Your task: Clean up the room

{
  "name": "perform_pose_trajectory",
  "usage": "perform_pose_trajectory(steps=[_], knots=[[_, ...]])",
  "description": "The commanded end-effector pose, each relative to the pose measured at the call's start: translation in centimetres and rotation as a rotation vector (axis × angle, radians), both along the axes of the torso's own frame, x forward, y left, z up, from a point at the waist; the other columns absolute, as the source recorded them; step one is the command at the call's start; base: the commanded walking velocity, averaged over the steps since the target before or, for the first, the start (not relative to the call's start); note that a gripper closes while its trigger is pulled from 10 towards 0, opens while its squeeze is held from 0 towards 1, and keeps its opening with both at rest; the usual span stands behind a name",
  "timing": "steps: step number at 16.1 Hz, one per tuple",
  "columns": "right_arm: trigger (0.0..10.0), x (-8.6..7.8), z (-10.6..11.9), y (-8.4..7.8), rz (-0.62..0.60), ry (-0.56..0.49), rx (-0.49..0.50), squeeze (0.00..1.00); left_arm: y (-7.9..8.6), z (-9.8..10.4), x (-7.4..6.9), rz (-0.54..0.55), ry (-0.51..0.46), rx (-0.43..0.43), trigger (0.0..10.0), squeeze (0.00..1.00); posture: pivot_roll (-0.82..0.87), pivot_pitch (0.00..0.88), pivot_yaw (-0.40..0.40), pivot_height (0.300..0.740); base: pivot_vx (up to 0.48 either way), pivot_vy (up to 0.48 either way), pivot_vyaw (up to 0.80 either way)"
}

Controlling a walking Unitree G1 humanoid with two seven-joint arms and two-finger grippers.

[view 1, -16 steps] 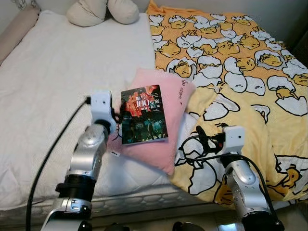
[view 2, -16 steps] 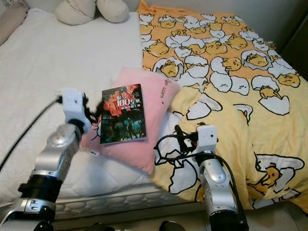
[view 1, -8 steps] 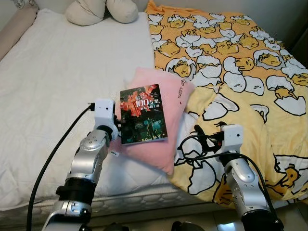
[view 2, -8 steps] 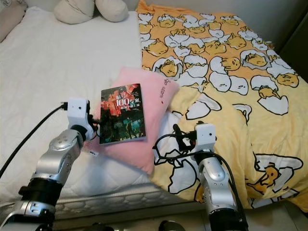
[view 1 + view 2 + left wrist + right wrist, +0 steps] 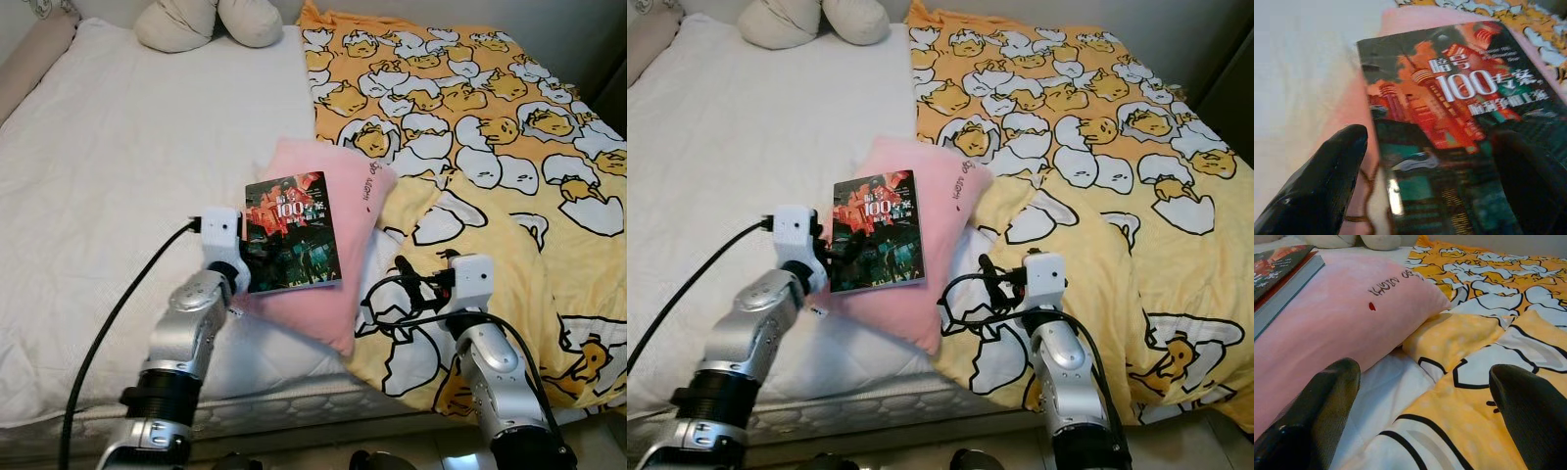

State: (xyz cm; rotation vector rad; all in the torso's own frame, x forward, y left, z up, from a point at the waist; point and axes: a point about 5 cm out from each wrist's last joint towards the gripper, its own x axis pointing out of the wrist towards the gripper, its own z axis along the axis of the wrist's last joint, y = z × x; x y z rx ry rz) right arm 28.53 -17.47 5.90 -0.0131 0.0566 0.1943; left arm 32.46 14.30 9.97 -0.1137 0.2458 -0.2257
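A paperback book [image 5: 292,233] with a dark red and green cover lies on a pink pillow [image 5: 338,294] in the middle of the bed. My left gripper [image 5: 249,262] is at the book's lower left edge and stands open. In the left wrist view, one finger [image 5: 1327,181] rests beside the book [image 5: 1449,127] on the pillow, and the other finger [image 5: 1533,181] is over the cover. My right gripper [image 5: 416,287] hovers open, low over the yellow blanket, just right of the pillow [image 5: 1352,318], with nothing between its fingers [image 5: 1317,416].
A yellow blanket [image 5: 470,127] with a duck-and-egg print covers the bed's right half and is bunched near the front edge. The white mattress [image 5: 118,166] lies bare on the left. Beige cushions [image 5: 211,22] sit at the head. A black cable [image 5: 108,323] trails from my left arm.
My left gripper has moved right and slightly down, from beside the pillow to the book's left edge. The right arm has hardly moved.
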Motion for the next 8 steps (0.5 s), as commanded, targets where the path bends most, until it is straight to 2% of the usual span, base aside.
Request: perform_pose_trajectory(steps=[1,5,8], knots=[[10.0,0.2,0.1,-0.2,0.007,-0.003,-0.02,0.0,0.0,0.1,0.0,0.009,0.011,0.005,10.0,0.0,-0.06,0.028,-0.043,0.74,0.0,0.0,0.0],[10.0,0.2,0.2,-0.2,0.008,-0.004,-0.021,0.0,-1.0,-0.4,-0.2,-0.043,0.058,0.004,10.0,0.0,-0.06,0.026,-0.04,0.74,0.0,0.0,0.0],[10.0,0.2,0.2,-0.1,0.011,-0.006,-0.018,0.0,-1.0,-1.3,-0.6,-0.048,0.106,0.063,10.0,0.0,-0.06,0.021,-0.036,0.74,0.0,0.0,0.0]])
